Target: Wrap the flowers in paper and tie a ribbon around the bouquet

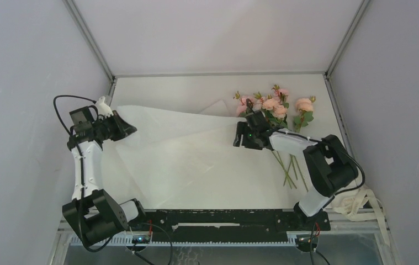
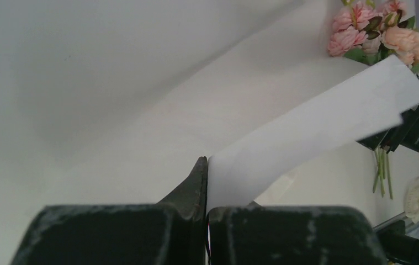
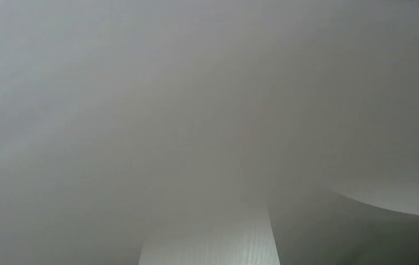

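Note:
The paper point(image 1: 179, 149) lies spread over the middle of the table, its left corner lifted. My left gripper point(image 1: 128, 130) is shut on that corner; in the left wrist view the jaws point(image 2: 206, 165) pinch the paper point(image 2: 317, 124), which stretches off toward the right arm. My right gripper point(image 1: 240, 137) is at the sheet's right edge, and it is open. The right wrist view shows mostly paper point(image 3: 196, 110) close up. The flowers point(image 1: 276, 105) lie just behind the right gripper, stems point(image 1: 288, 168) pointing toward me. The ribbon point(image 1: 356, 203) lies in loose loops by the right arm's base.
Grey walls and metal frame posts point(image 1: 91, 41) close in the table at the left, back and right. A black rail point(image 1: 223, 218) runs along the near edge between the arm bases. Black cables point(image 1: 58, 113) loop off the left arm.

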`<act>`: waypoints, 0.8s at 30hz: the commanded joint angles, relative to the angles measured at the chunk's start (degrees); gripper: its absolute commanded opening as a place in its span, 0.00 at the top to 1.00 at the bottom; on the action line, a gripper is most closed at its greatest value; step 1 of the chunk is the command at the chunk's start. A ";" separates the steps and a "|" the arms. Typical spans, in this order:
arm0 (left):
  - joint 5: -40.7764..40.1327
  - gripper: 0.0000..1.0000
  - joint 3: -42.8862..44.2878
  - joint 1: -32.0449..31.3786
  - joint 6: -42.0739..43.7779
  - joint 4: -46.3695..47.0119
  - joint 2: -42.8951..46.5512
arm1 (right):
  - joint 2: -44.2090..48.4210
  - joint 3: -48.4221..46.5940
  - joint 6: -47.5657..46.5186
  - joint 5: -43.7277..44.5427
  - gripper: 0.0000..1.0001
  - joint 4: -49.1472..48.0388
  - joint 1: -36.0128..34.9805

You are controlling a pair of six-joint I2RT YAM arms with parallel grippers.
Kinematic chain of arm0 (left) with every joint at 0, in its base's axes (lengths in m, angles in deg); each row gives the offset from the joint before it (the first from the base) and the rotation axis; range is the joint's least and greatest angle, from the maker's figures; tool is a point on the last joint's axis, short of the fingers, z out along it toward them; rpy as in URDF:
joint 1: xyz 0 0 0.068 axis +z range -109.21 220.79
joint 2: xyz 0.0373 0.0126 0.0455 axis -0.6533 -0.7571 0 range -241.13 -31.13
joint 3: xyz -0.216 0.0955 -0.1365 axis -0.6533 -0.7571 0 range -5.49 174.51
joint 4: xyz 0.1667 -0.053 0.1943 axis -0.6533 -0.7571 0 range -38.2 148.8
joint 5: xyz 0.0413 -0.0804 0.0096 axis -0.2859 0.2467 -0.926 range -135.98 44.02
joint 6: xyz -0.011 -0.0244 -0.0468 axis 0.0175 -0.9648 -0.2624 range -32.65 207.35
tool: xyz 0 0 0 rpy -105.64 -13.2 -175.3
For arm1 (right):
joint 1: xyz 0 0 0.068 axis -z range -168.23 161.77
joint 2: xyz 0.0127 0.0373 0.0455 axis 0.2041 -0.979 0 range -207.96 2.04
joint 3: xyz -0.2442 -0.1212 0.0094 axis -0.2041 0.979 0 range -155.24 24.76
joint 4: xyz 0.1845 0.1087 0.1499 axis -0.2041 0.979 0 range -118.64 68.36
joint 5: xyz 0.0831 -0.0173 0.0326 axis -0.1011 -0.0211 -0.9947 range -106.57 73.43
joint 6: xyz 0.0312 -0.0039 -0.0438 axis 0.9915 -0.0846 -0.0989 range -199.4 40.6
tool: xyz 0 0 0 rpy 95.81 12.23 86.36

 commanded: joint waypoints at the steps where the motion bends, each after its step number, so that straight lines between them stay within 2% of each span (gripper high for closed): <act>1: 5.65 1.00 -1.39 0.47 -1.15 2.70 0.67 | 8.79 3.83 4.30 -5.58 0.21 -1.81 4.81; 5: 6.11 1.00 -1.46 0.52 0.01 2.58 2.34 | 10.70 8.07 8.83 -3.76 0.19 -5.73 7.95; 9: 7.52 1.00 -1.57 0.45 0.89 2.05 4.61 | 7.68 9.03 11.94 -6.19 0.20 -13.24 9.14; 16: 9.19 1.00 -2.17 0.15 2.68 1.16 7.00 | 0.62 8.75 21.43 -10.04 0.31 -24.35 10.88; 24: 11.02 1.00 -1.96 -0.22 2.68 0.92 7.34 | -4.93 7.16 25.45 -10.35 0.35 -29.15 11.37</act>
